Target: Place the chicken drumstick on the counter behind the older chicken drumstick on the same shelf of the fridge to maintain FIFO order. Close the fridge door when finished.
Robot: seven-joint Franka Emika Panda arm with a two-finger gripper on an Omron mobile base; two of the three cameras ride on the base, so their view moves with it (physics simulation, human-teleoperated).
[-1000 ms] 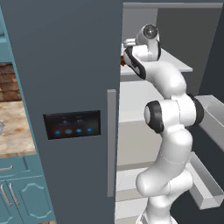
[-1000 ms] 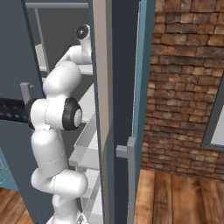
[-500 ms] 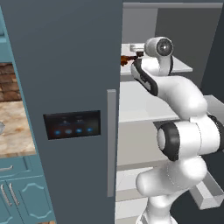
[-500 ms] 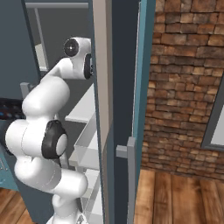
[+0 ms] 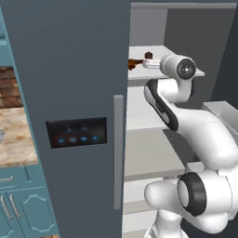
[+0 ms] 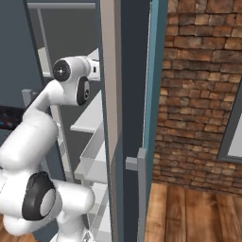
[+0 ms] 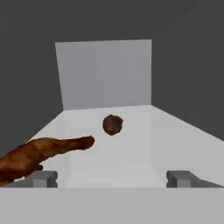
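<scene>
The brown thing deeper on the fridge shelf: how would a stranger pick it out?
In the open fridge, find the upper white shelf. Two reddish-brown pieces lie there; it is the round lump farther back, not the long drumstick nearer the front.

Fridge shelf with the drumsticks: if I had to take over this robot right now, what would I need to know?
Hand: open, holding nothing, at the front edge of the shelf.
Things: one chicken drumstick lies near the front left. A second brown piece, likely the other drumstick seen end-on, sits farther back, apart from it.
Done: both seem to be on the same shelf, one behind the other.
Left: draw the arm out, then shut the fridge door, which stands open.
</scene>
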